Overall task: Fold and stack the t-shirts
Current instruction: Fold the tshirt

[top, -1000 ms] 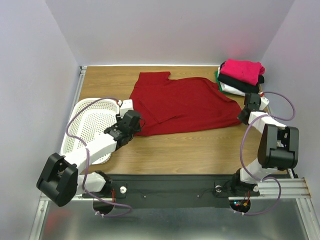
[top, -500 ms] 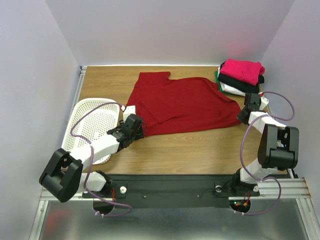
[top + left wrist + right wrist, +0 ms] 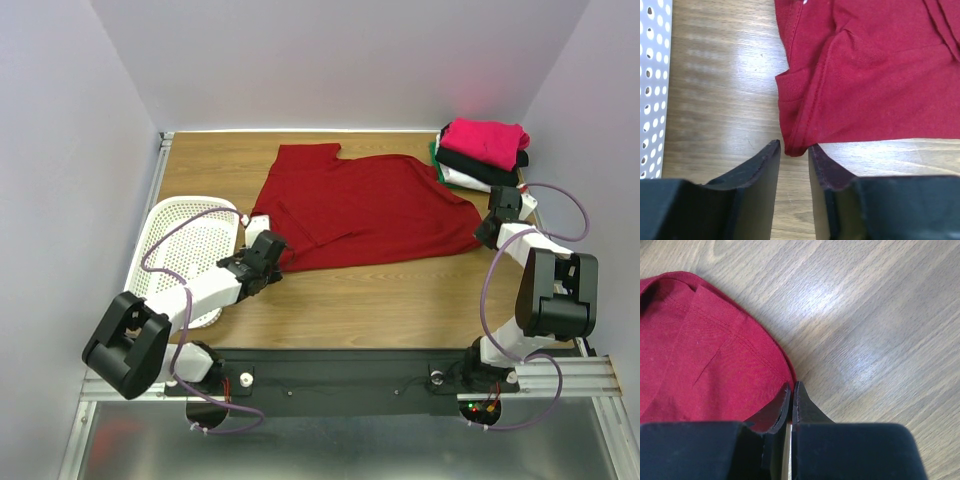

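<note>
— What's everything resting on?
— A wooden table (image 3: pixel 400 300), light brown with the grain showing.
— And directly on it?
— A dark red t-shirt (image 3: pixel 370 205) is spread across the middle (its near-left corner is doubled over on itself). A white perforated basket (image 3: pixel 185 260) sits at the left edge, near that corner.
— Anything else?
— In the far right corner is a stack of folded t-shirts (image 3: pixel 485 150), pink on top, black beneath, white and a sliver of green lowest, just beside the red one.

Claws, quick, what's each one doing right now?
Left claw: open, dark red shirt corner between its tips, not pinched.
Right claw: shut at the shirt's edge; hold cannot be told.
</note>
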`<state>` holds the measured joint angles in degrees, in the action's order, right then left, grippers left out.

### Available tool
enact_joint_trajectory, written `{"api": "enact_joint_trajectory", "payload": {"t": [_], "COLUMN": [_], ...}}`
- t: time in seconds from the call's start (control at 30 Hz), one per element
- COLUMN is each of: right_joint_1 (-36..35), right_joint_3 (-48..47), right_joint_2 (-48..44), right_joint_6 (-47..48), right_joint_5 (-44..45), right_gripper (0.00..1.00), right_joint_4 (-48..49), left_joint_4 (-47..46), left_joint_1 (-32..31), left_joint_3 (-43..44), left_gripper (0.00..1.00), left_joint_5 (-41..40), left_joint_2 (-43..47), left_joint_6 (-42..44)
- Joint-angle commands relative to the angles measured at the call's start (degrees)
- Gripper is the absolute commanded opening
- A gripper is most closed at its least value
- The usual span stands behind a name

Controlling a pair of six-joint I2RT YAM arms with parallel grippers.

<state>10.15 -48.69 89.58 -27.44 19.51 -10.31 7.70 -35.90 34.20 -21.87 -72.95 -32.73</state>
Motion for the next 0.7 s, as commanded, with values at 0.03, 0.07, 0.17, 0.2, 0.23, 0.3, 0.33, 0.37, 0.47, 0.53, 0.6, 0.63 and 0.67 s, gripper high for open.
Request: {"api": "enact_joint_trajectory", "payload": {"t": [0.03, 0.07, 0.17, 0.2, 0.23, 0.3, 0.33, 0.37, 0.47, 0.53, 0.6, 0.63, 0.67], "right_joint_1": [0.57, 0.57, 0.57, 0.57, 0.57, 0.57, 0.57, 0.57, 0.66, 0.83, 1.01, 1.1, 1.18], "right_joint_3": [-0.27, -0.36, -0.44, -0.36, -0.44, -0.27, -0.27, -0.27, -0.09, 0.08, 0.17, 0.26, 0.26], "right_joint_2": [-2.04, -2.04, -2.04, -2.13, -2.13, -2.13, -2.22, -2.22, -2.39, -2.66, -2.92, -3.01, -3.1], "right_joint_6": [0.55, 0.55, 0.55, 0.55, 0.55, 0.72, 0.64, 0.63, 0.72, 0.81, 0.81, 0.9, 0.81], "right_joint_5": [0.18, 0.09, 0.09, 0.01, 0.0, 0.09, 0.27, 0.44, 0.97, 1.23, 1.5, 1.85, 2.29], "right_gripper": [0.0, 0.0, 0.0, 0.0, 0.0, 0.0, 0.0, 0.0, 0.0, 0.0, 0.0, 0.0, 0.01], "right_joint_4": [0.55, 0.55, 0.55, 0.55, 0.55, 0.55, 0.55, 0.46, 0.46, 0.55, 0.46, 0.46, 0.55], "left_joint_4": [1.7, 1.79, 2.23, 2.31, 2.49, 2.84, 3.19, 3.54, 5.56, 6.79, 7.76, 8.63, 9.6], "left_joint_1": [-0.14, -0.14, -0.14, -0.05, -0.05, -0.05, -0.05, -0.05, -0.05, -0.13, -0.48, -0.83, -1.36], "left_joint_3": [1.75, 1.84, 2.02, 2.19, 2.37, 2.8, 3.59, 3.95, 5.7, 6.67, 7.46, 7.99, 9.3], "left_gripper": [0.33, 0.33, 0.21, 0.2, 0.17, 0.08, 0.02, 0.02, 0.0, 0.0, 0.0, 0.0, 0.0], "left_joint_5": [-2.74, -3.09, -3.88, -3.97, -4.06, -4.76, -5.2, -5.64, -8.18, -8.81, -8.98, -9.42, -10.55], "left_joint_2": [-0.53, -0.27, 0.35, 0.35, 0.18, -0.09, -0.61, -0.96, -1.93, -2.55, -2.99, -3.25, -3.86], "left_joint_6": [-0.67, -0.67, -0.93, -0.84, -0.58, -0.23, -0.14, 0.03, 0.65, 1.17, 1.53, 1.53, 0.92]}}
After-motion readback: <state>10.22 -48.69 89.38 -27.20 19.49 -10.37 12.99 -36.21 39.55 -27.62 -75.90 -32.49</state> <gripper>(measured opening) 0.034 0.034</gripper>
